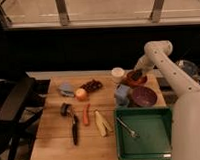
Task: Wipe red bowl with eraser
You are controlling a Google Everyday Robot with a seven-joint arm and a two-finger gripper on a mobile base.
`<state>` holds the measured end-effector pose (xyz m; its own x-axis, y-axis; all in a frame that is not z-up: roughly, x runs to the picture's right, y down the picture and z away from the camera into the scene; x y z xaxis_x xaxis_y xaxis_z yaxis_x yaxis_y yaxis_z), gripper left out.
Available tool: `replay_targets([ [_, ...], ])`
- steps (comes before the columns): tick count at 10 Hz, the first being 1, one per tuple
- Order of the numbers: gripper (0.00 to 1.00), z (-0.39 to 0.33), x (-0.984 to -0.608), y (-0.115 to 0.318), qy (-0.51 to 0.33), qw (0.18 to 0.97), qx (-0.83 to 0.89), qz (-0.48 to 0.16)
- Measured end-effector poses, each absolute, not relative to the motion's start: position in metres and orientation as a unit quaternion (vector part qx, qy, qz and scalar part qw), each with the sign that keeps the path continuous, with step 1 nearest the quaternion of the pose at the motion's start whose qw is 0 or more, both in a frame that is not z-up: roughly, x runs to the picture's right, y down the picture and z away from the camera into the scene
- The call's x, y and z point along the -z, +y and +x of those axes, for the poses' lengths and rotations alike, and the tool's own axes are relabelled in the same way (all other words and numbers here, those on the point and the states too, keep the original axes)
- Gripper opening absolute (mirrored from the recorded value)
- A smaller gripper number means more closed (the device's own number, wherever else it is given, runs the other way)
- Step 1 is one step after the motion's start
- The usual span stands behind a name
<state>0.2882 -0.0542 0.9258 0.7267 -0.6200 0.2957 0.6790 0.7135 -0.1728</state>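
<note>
The red bowl [141, 81] sits at the table's back right, just behind the dark purple bowl [144, 97]. My arm reaches in from the right and bends down to it. My gripper [135, 76] hangs over the red bowl's left side, shut on a small dark block, the eraser [134, 77], which is over the bowl. Whether the eraser touches the bowl's inside, I cannot tell.
A white cup [118, 73] and a blue object [122, 94] stand just left of the bowls. A green tray [161, 142] with a fork [126, 127] is at the front right. An apple [81, 94], grapes [92, 86], carrot [86, 114], banana [101, 123] and black-handled tool [74, 129] lie to the left.
</note>
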Motion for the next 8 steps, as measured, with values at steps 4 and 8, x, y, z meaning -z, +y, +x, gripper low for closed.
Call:
replay_targets([
  [4,0.0,0.286,-0.927,-0.053,-0.108,0.918,0.357,-0.136],
  [8,0.0,0.28,-0.937,-0.031,-0.098,0.915,0.369,-0.132],
])
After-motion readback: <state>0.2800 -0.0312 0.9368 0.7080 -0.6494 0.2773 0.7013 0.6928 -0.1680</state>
